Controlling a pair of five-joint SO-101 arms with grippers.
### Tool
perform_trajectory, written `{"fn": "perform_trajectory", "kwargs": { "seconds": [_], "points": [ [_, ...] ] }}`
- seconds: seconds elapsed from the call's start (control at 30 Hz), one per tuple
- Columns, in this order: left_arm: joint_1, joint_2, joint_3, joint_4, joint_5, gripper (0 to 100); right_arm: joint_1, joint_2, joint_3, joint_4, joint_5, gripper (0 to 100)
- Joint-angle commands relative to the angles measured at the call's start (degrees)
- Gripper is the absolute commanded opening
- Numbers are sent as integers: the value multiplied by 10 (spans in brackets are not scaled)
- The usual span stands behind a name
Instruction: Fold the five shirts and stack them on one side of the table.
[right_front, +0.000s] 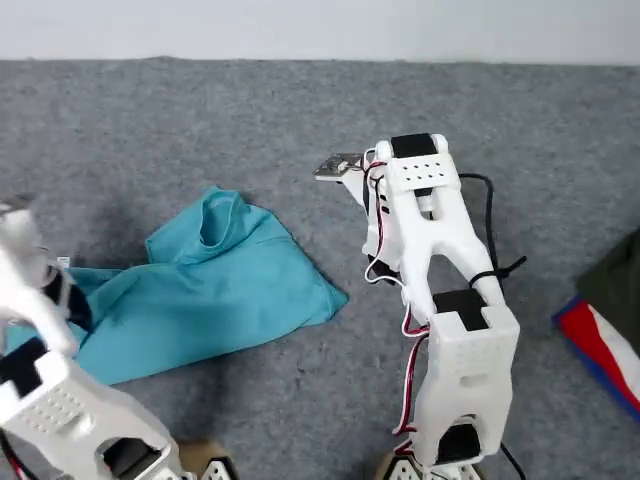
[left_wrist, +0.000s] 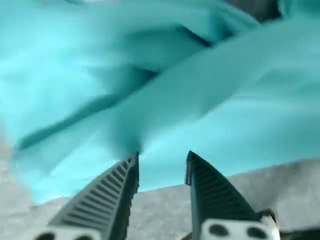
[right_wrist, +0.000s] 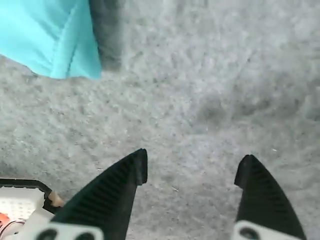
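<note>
Left gripper (left_wrist: 161, 161) is right at the teal shirt's (right_front: 215, 290) edge, jaws just a narrow gap apart with cloth at the tips; I'd guess it's lining up a pinch for a fold. Right gripper (right_wrist: 192, 162) hangs wide open over the table (right_front: 480, 130) just beyond the shirt, holding nothing.

White plastic left arm (right_front: 40, 400) bent low at near-left corner; black ribbed left gripper (left_wrist: 161, 167) narrowly parted. White plastic right arm (right_front: 440, 260) stretched forward; black right gripper (right_wrist: 192, 170) spread wide.

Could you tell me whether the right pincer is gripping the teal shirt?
No, the right pincer hangs open over grey mat, apart from the teal shirt.
</note>
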Motion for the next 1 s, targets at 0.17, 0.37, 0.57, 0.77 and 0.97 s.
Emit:
{"fn": "perform_trajectory", "kwargs": {
  "seconds": [0.17, 0.37, 0.57, 0.77, 0.97],
  "points": [
    [23, 83, 41, 15, -19, 151, 5, -37, -3, 23, -7, 296],
    [19, 173, -70, 18, -17, 62, 3, -34, -3, 23, -7, 296],
    [0, 195, -182, 23, -16, 30, 0, -33, -2, 23, -8, 296],
    [-17, 184, -230, 24, -16, 30, 0, -32, -2, 22, -8, 296],
    [-13, 135, -232, 21, -19, 30, -11, -32, -2, 22, -8, 296]
  ]
}}
